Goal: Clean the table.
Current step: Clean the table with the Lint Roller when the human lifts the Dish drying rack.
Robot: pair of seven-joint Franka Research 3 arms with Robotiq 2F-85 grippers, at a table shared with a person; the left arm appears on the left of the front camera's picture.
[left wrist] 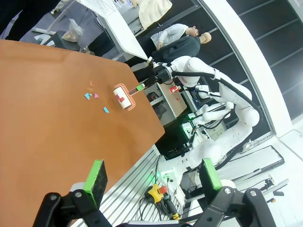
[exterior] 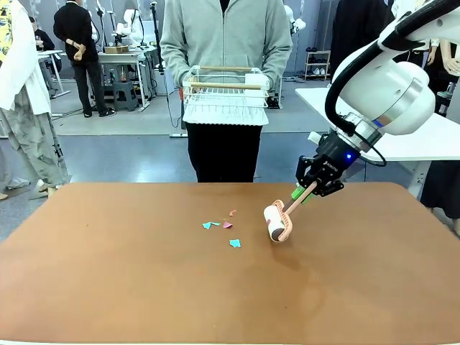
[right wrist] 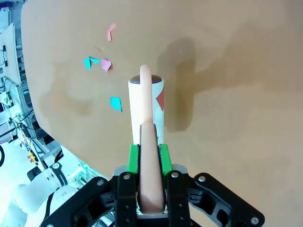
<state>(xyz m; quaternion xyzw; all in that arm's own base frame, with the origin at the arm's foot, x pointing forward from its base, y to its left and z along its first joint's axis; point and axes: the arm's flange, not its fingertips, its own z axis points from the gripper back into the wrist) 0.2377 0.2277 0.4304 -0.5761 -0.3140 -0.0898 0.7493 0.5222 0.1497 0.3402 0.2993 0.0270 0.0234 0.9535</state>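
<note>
Right claw (right wrist: 149, 158) clamped tight on lint roller (right wrist: 137, 111) handle, roll half-hidden behind it; left claw (left wrist: 152, 174) gapes empty.

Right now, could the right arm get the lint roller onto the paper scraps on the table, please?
Probably yes. The right arm has its jaws shut on the handle of the lint roller, which is close beside the paper scraps on the table, with only bare tabletop between them.
</note>
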